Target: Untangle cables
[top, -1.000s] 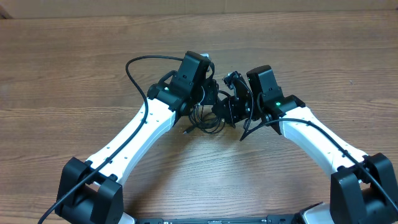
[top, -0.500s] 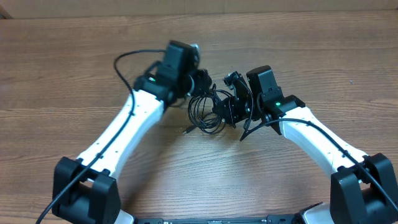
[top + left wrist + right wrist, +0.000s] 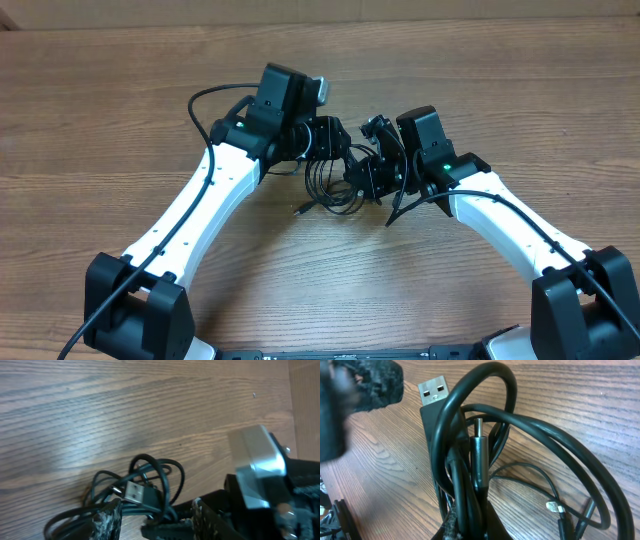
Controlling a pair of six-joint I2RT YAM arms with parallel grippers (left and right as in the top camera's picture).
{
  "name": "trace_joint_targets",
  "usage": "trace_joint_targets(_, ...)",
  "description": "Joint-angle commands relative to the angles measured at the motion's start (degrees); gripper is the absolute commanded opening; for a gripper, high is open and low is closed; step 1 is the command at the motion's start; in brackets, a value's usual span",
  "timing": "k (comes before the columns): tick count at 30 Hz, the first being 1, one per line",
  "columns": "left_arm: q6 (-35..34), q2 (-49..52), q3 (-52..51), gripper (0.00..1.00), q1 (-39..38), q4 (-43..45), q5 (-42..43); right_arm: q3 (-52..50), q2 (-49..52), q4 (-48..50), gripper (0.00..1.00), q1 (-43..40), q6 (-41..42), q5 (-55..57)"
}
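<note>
The cables (image 3: 326, 190) are a tangled black bundle on the wood table between my two arms. My right gripper (image 3: 366, 176) is shut on the bundle; in the right wrist view (image 3: 470, 527) the cords (image 3: 555, 436) rise from its jaws, with a silver USB plug (image 3: 432, 387) and a barrel plug (image 3: 478, 450). My left gripper (image 3: 332, 145) is open just behind the bundle. In the left wrist view its fingers (image 3: 156, 522) straddle the cords (image 3: 156, 466) and the USB plug (image 3: 134, 492) without pinching them.
A loose plug end (image 3: 300, 210) trails from the bundle toward the front. The right arm's wrist camera (image 3: 257, 462) sits close beside my left fingers. The thick arm cable (image 3: 205, 105) loops behind the left arm. The table's far edge (image 3: 480, 20) runs along the top.
My left gripper rose slightly and opened a little more. The right gripper and the bundle stayed put.
</note>
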Motion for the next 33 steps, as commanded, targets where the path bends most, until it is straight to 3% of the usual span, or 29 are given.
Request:
trace_joint_targets(1,1.1,0.4,1.2,0.48,-0.3,-0.4,0.8,0.3,-1.7,0.0,0.04,0.2,-0.4,0.3)
trace_joint_targets(14,1.1,4.7,1.2,0.48,-3.0,-3.9,-4.5,0.3,-1.8,-0.8,0.04,0.2,-0.4,0.3)
trace_joint_targets(19,1.2,7.1,1.2,0.34,-3.0,-6.4,-5.8,0.3,-1.8,-0.8,0.04,0.2,-0.4,0.3)
trace_joint_targets(26,2.1,8.0,1.2,0.04,-3.0,-7.4,-7.1,0.3,-1.8,-0.8,0.04,0.2,-0.4,0.2)
trace_joint_targets(33,2.3,8.0,1.2,0.04,-2.8,-6.9,-10.7,0.3,-1.8,-0.8,0.04,0.2,-0.4,-1.2)
